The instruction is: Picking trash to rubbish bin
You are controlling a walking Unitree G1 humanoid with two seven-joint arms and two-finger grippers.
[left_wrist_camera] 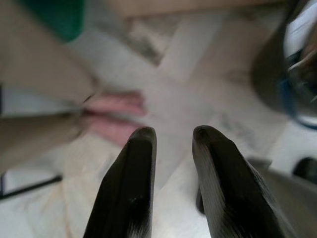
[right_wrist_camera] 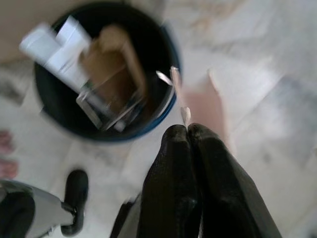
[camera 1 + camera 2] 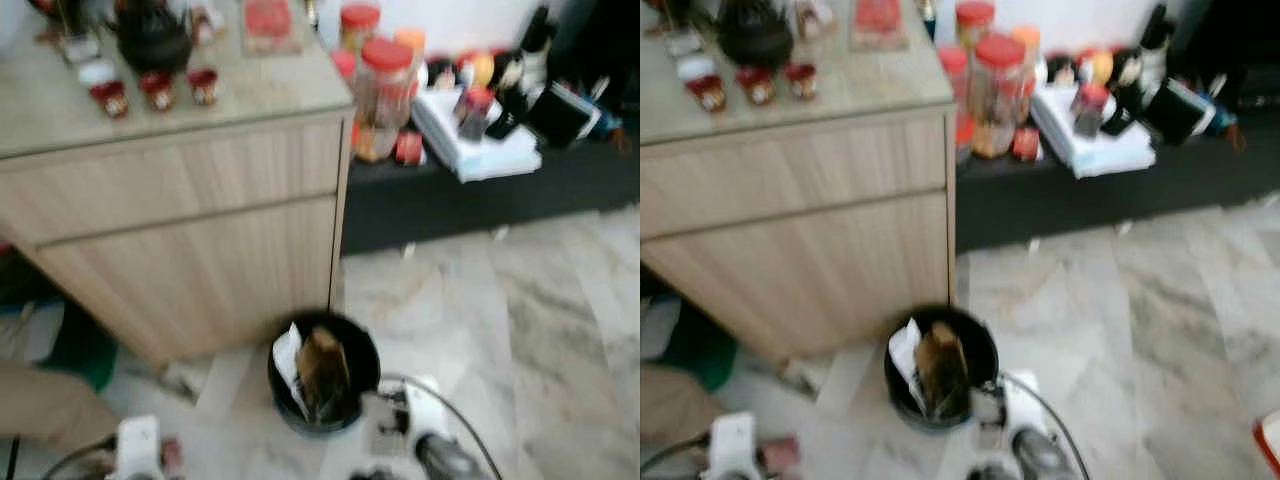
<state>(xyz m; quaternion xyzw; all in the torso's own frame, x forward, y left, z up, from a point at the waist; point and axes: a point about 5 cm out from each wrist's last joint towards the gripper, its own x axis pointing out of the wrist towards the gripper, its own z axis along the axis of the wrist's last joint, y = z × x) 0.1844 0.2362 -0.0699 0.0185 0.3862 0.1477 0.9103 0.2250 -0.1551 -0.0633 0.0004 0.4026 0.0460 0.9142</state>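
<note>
A black round rubbish bin (image 3: pixel 322 375) stands on the marble floor in front of a wooden cabinet, with white paper (image 2: pixel 54 47) and a brown carton (image 2: pixel 111 69) inside. My right gripper (image 2: pixel 187 128) is shut on a thin pale scrap of trash (image 2: pixel 179 96) that sticks out over the bin's near rim. In the eye views the right arm (image 3: pixel 420 420) sits just right of the bin. My left gripper (image 1: pixel 173 136) is open and holds nothing, low over the floor to the bin's left. The left arm (image 3: pixel 135 445) shows at the bottom edge.
A person's beige trouser leg (image 3: pixel 40 405) and bare toes (image 1: pixel 116 116) are close to my left gripper. The light wood cabinet (image 3: pixel 190 230) carries a teapot and small red cups. A low black shelf (image 3: pixel 480 190) holds jars, bottles and papers. Open floor lies to the right.
</note>
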